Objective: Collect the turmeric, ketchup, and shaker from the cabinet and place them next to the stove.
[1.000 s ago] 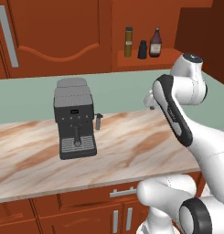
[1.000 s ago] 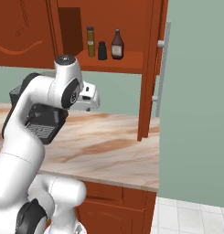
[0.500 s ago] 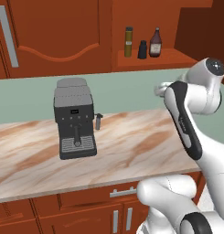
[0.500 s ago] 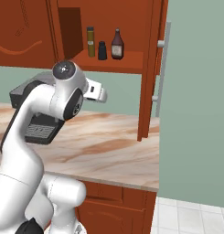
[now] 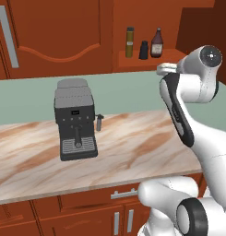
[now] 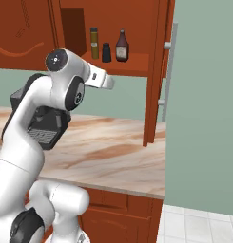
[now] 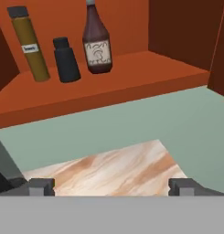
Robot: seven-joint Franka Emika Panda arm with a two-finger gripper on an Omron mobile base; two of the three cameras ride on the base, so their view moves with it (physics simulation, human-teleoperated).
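The gripper (image 7: 111, 186) stands wide, holding nothing; turmeric (image 7: 29, 44), shaker (image 7: 66, 60) and ketchup (image 7: 97, 42) wait ahead and above it. Rise squarely, straddling one alone.

two rear base views flanking the arm, hand view nearer, all sharing the cabinet (image 5: 146, 60) shelf

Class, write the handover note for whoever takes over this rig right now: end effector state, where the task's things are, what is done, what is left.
End effector: open, empty, raised toward the cabinet niche.
Turmeric, shaker and ketchup stand upright in a row on the cabinet shelf, untouched.
Done: nothing collected.
Left: grasp each of the three and set it next to the stove.
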